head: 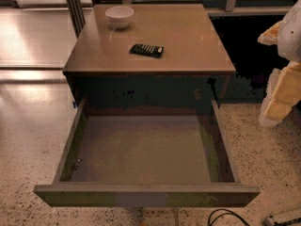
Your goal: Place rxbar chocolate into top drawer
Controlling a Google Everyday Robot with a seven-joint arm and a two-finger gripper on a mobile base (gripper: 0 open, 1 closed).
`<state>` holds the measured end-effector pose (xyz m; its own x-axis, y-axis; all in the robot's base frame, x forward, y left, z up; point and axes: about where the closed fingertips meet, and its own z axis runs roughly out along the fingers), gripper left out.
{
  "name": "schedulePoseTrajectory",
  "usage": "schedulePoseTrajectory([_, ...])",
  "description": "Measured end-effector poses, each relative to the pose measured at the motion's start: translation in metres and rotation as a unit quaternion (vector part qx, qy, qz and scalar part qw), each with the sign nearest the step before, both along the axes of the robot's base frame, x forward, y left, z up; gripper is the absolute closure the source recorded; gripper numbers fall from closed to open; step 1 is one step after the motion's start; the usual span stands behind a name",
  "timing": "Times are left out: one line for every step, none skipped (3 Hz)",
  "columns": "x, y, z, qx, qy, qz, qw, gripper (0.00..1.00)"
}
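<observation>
The rxbar chocolate, a flat black wrapped bar with a row of white marks, lies on the cabinet top near its middle. Below it the top drawer is pulled far out toward me, its grey-brown bottom bare. My gripper hangs at the right edge of the view, beside the cabinet and off to the right of the drawer, well away from the bar. It holds nothing that I can see.
A white bowl stands at the back left of the cabinet top. A black cable loops on the speckled floor by the drawer's front right corner. A glass wall with metal posts runs behind the cabinet.
</observation>
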<state>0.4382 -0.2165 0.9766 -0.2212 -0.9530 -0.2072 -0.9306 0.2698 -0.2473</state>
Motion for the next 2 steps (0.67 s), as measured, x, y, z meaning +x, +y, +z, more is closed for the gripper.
schedulePoseTrajectory([0.000,0.000,0.000,0.000,0.000,0.000,1.0000,0.00])
schedulePoseTrajectory([0.020,0.003,0.002,0.003,-0.012,0.016,0.9998,0.00])
